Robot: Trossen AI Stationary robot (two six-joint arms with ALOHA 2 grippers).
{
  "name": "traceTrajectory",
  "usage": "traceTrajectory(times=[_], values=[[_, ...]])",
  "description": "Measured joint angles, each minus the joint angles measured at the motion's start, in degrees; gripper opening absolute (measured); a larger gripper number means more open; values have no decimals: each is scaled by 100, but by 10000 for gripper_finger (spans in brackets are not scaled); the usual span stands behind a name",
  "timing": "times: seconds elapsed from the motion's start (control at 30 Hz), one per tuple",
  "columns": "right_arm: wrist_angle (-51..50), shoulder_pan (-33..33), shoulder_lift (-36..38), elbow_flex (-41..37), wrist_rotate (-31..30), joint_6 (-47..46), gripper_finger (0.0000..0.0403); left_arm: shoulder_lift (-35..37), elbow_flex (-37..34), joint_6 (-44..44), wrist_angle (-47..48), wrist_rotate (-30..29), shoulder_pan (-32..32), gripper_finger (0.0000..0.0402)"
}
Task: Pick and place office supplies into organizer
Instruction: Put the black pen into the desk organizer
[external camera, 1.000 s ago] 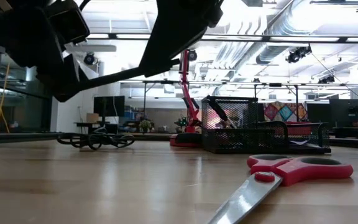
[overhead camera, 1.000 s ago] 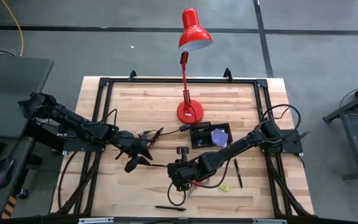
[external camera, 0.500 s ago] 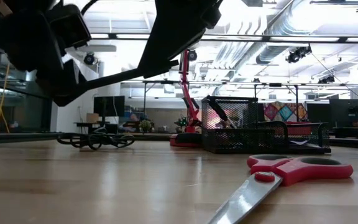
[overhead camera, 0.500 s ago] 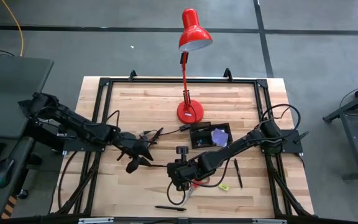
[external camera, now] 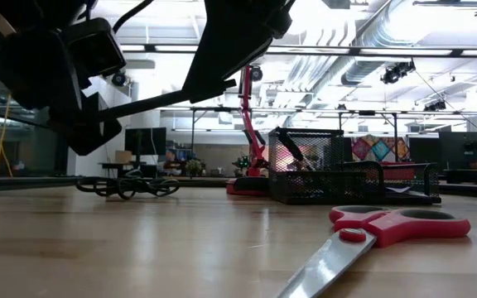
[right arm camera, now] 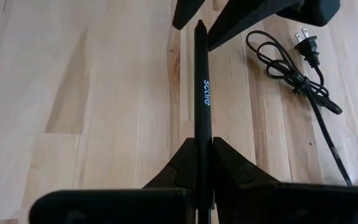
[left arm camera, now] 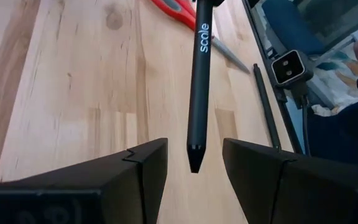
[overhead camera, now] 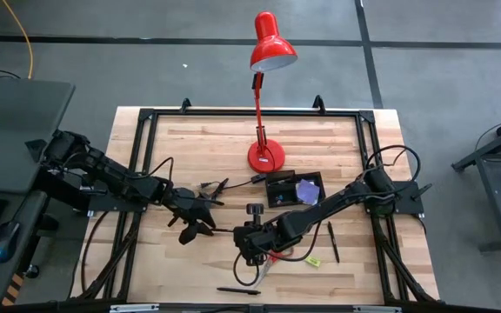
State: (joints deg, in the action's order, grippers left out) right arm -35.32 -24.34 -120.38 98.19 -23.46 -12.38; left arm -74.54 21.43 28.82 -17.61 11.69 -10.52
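The right hand [right arm camera: 204, 163] is clenched on a black pen [right arm camera: 202, 106] marked "scale", which is held above the wooden counter [overhead camera: 207, 148] with its tip pointed toward the left hand [left arm camera: 194, 163]. The left hand's fingers [left arm camera: 143, 167] are spread apart on either side of the pen's tip, and nothing is gripped by them; no contact with the pen can be made out. Both hands are seen near the counter's middle, toward its front.

A red desk lamp [overhead camera: 266, 156] is stood at the back of the counter. Just in front of its base, the black mesh organizer [overhead camera: 294, 189] is seen with a purple sticky-note pad [overhead camera: 308, 188] inside. A coiled black cable [right arm camera: 294, 78] is laid near the left hand. Red-handled scissors [external camera: 371, 236] are laid flat on the counter by the right arm. Two more pens are laid apart on the counter, one to the right [overhead camera: 331, 241] and one at the front edge [overhead camera: 237, 291]. A small yellow-green piece [overhead camera: 313, 260] is laid near the scissors.
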Motion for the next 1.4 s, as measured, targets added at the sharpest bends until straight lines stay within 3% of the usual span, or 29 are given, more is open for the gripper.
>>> traceTrajectory(times=[0.23,0.6,0.8,0.97,1.23,1.4], values=[[20,71,0,0,133,2,5,-46,0,0,-232,73,0,141],[294,118,0,0,269,195,5,-46,0,0,-237,287,2,29],[292,120,0,0,269,194,9,-45,0,0,-238,238,0,23],[263,100,0,0,189,197,51,-42,0,-4,-210,77,-4,26],[-17,-221,164,0,-541,160,136,-40,0,-135,-236,-118,0,23],[-171,-637,567,2,-1145,-249,163,-40,0,-216,-234,-531,-21,23]])
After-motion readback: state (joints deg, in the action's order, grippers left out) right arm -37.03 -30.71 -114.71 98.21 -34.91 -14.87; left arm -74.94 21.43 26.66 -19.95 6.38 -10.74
